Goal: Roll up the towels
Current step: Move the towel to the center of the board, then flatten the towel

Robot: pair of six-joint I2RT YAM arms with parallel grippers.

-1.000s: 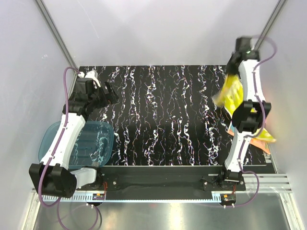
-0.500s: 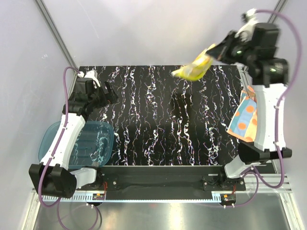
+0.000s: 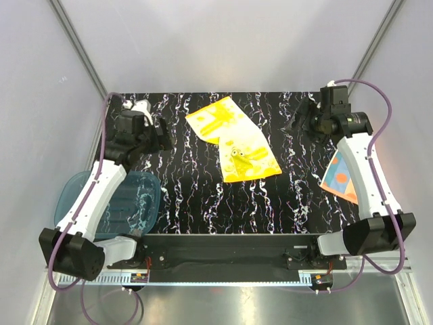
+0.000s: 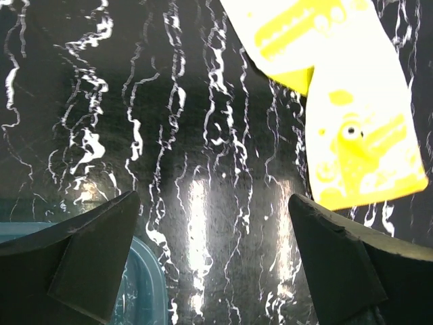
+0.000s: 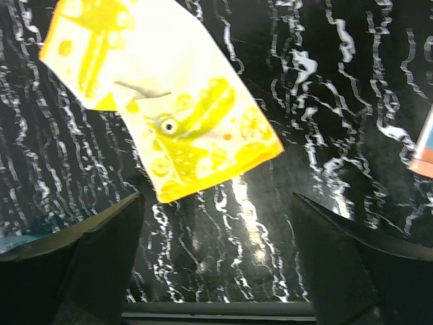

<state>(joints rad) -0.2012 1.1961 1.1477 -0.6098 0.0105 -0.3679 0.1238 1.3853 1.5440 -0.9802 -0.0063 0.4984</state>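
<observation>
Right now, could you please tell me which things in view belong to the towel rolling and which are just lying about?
For the job:
yellow towel, lying open
orange-dotted towel, on the right side

Lying about, seemingly:
blue bin, on the left side

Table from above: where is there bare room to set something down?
The near half of the table is bare, between the tray and the dotted towel, in front of the yellow towel. A smaller gap lies between the yellow towel and the right gripper. Crowded: the far left, by the left gripper.
</observation>
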